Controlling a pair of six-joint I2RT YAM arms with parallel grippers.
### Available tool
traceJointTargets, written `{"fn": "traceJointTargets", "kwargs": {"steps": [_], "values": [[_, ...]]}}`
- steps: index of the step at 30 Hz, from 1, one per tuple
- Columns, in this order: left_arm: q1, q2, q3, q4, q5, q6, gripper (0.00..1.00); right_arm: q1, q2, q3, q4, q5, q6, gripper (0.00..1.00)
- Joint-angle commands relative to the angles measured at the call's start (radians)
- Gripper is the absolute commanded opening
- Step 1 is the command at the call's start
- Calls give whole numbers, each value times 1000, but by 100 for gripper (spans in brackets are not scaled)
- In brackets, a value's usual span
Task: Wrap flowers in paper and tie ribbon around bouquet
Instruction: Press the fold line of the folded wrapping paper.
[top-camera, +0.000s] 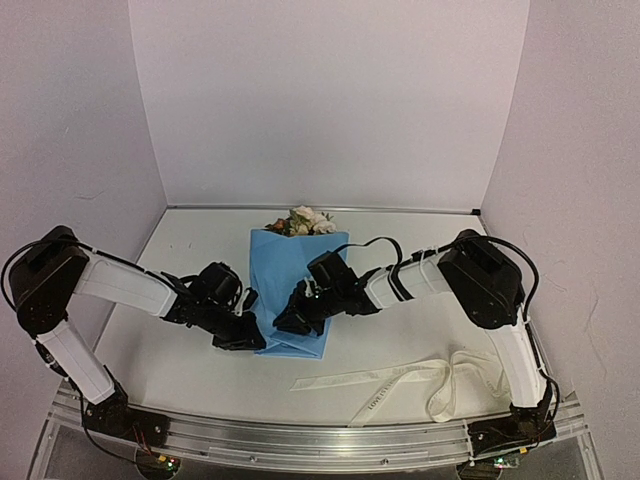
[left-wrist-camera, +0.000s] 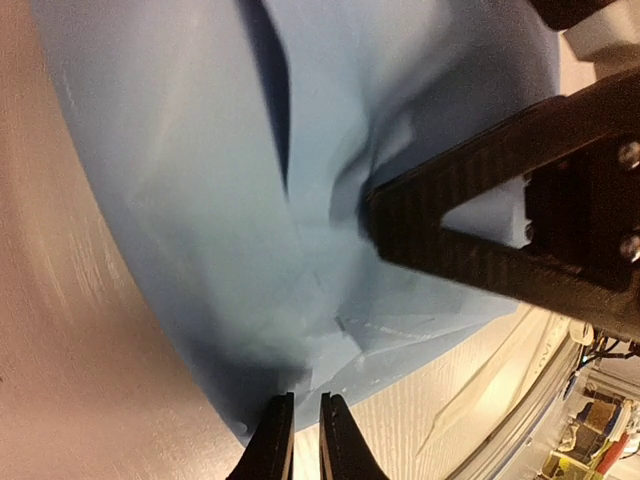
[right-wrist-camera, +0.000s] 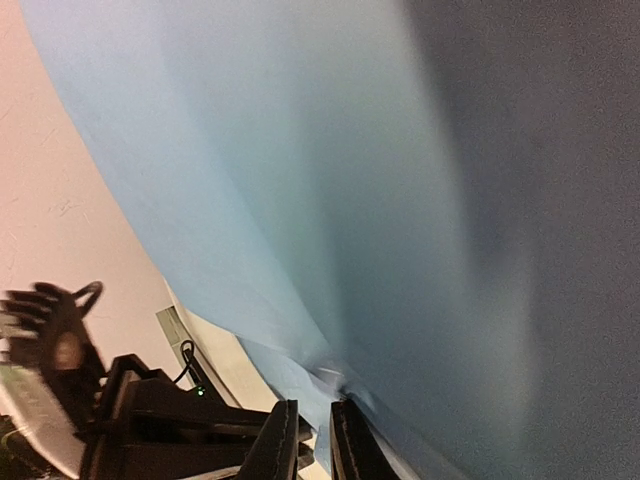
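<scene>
The paper (top-camera: 296, 285) lies folded lengthwise over the flowers (top-camera: 303, 222), whose cream and rust blooms stick out at its far end; the stems are hidden. My left gripper (top-camera: 255, 340) is at the sheet's near left corner. In the left wrist view its jaws (left-wrist-camera: 305, 400) stand almost together, pinching the paper's edge (left-wrist-camera: 200, 200). My right gripper (top-camera: 287, 322) presses in from the right near the same end. Its jaws (right-wrist-camera: 322, 410) are shut on a fold of paper (right-wrist-camera: 300, 180). The ribbon (top-camera: 420, 380) lies loose on the table at the near right, untouched.
White walls close in the table at the back and both sides. An aluminium rail (top-camera: 300, 440) runs along the near edge with both arm bases on it. The right gripper's black frame (left-wrist-camera: 480, 230) sits close over the paper, a short way from my left fingers.
</scene>
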Motion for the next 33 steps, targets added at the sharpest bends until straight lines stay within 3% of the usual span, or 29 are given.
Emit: {"fn": "traceJointTargets", "kwargs": {"steps": [1, 8, 17, 33], "values": [[2, 1, -58, 34, 38, -27, 10, 4, 16, -6, -5, 24, -22, 12], [2, -13, -78, 27, 42, -39, 8, 5, 17, 0, -33, 35, -45, 12], [3, -110, 96, -86, 21, 38, 14, 4, -60, 24, -87, 14, -86, 12], [2, 56, 202, 20, 169, 76, 15, -15, -254, -107, -113, 18, -94, 13]]}}
